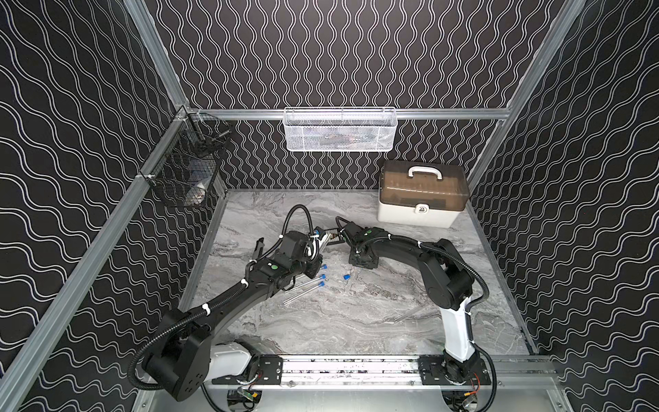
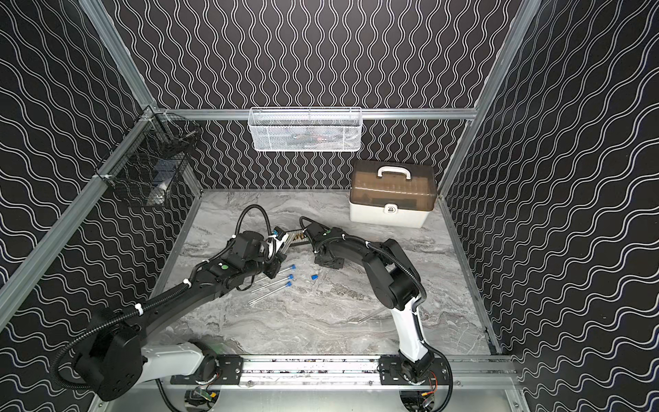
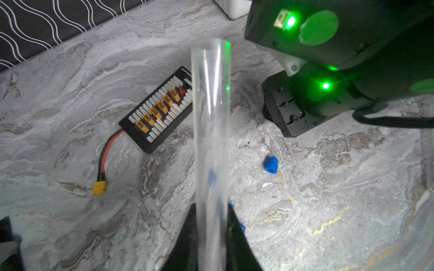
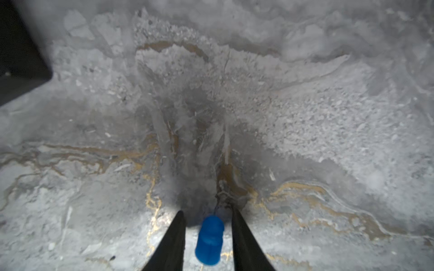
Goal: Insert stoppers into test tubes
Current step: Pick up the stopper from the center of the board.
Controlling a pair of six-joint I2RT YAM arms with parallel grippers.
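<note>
My left gripper (image 3: 211,211) is shut on a clear test tube (image 3: 211,140) that sticks out past its fingers, open end bare. My right gripper (image 4: 207,211) points down at the table, open, with a blue stopper (image 4: 209,239) lying between its fingers; a gap shows on each side. In both top views its body (image 1: 362,262) hides that stopper. Three test tubes capped with blue stoppers (image 1: 322,275) lie side by side below the left gripper (image 1: 315,249). A loose stopper (image 1: 346,276) lies right of them. One bare test tube (image 1: 410,315) lies near the right arm's base.
A black board with gold connectors (image 3: 159,112) and a yellow connector on red wire (image 3: 99,187) lie behind the grippers. A white box with a brown lid (image 1: 422,196) stands at the back right. A white mesh basket (image 1: 338,130) and a black wire basket (image 1: 185,171) hang on the walls.
</note>
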